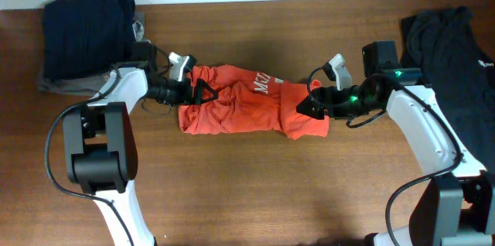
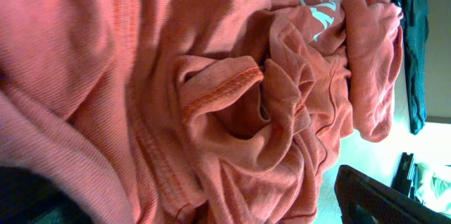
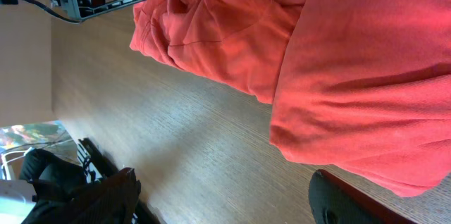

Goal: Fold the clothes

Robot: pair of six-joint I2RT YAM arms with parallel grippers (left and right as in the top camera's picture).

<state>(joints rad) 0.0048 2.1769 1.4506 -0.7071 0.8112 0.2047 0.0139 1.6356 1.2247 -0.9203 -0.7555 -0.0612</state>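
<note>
The crumpled shirt fills the view close ahead, a stitched hem curling at its middle. White lettering lies farther ahead, a dark garment beyond it.

Evenly, softly lit from above in the overhead view; sharp throughout, with only faint shadows on the table; dimmer and warmer at the left wrist, T-shirt weave soft at the left, blown-out glare far right; brighter at the right wrist, red oversaturated, wood grain crisp, bottom foreground blurred.
</note>
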